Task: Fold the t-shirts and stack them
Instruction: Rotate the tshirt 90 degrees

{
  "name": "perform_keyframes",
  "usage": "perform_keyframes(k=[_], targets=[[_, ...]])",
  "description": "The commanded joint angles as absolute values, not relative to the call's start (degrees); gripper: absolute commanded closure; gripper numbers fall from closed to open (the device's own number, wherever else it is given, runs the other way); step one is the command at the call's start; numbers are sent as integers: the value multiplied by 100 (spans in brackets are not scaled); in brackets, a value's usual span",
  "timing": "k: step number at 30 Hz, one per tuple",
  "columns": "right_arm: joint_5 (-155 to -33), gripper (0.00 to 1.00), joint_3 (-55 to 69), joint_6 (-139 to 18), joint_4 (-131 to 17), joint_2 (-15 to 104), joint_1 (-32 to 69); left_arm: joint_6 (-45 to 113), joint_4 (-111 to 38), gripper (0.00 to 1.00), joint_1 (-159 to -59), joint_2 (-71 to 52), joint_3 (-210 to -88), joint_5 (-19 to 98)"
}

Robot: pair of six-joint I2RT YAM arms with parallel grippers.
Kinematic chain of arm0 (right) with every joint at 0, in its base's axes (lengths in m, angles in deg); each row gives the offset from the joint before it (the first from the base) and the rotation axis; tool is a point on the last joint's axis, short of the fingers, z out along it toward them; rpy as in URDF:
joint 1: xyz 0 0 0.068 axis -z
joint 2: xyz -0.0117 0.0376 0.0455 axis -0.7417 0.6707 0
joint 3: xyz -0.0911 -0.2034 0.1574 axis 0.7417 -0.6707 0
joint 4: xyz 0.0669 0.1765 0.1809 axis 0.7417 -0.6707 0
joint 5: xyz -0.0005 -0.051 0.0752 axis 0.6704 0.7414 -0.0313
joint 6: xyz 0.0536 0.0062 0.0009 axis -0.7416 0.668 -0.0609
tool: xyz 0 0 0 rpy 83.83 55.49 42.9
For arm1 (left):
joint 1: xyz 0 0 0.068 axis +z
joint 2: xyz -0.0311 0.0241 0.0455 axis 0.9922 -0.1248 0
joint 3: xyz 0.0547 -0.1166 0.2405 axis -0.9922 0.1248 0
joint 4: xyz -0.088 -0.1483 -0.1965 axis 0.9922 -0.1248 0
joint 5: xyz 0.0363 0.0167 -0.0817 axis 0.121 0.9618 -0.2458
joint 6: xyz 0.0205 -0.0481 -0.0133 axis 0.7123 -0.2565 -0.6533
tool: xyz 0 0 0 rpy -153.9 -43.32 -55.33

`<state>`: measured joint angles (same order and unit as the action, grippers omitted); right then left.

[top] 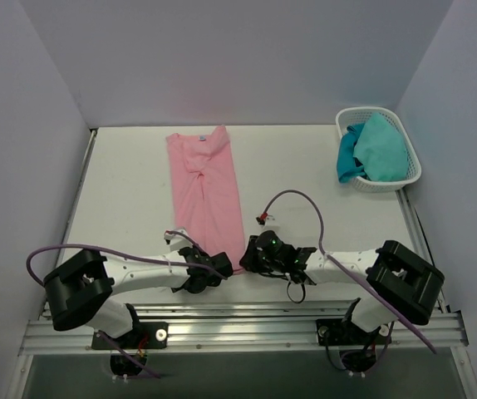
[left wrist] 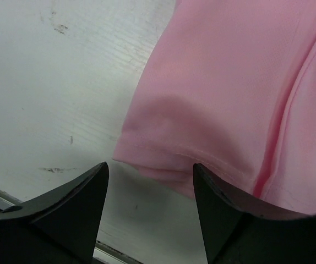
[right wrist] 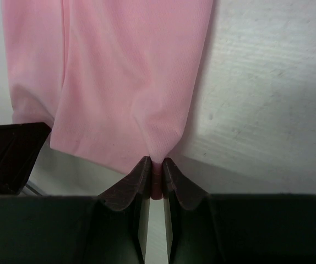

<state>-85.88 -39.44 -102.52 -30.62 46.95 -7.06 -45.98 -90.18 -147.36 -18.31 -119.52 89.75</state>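
White table [top: 122, 191], pale walls [top: 222, 58] on three sides. Scuffs on the tabletop show only in the left wrist view.

- Shirt [top: 208, 195]: pink, folded into a long narrow strip. It lies left of table centre, collar toward the back wall, hem at the near edge where both grippers meet it. Full length is seen only from above; both wrist views cut it off above the hem.
- Basket [top: 410, 170]: white lattice, far right corner, holding teal cloth [top: 380, 150]. Top view only.
- Left gripper [left wrist: 148, 175]: jaws spread, the shirt's left hem corner lying between the tips. Whether either tip touches the cloth cannot be told.
- Right gripper [right wrist: 156, 165]: jaws pressed together, pinching a small pucker of hem at the shirt's right corner.

From above, both sets of jaws are dark clutter, their state unreadable.
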Motion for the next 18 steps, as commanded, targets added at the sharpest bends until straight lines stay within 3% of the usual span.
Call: perform_keyframes(k=[1,12,18], targets=[[-8589,89,-3947,-9973,-3260,4426,-337,-5644,-9999,28,-14770,-1708,-12152,9825],[-9019,92,-4009,-9780,-2988,4804,-20,-5028,-9305,30,-14726,-12,-11345,10019],[-9081,94,-3956,-9745,-3005,4910,-20,-5080,-8522,39,-14673,-844,-11141,9711]])
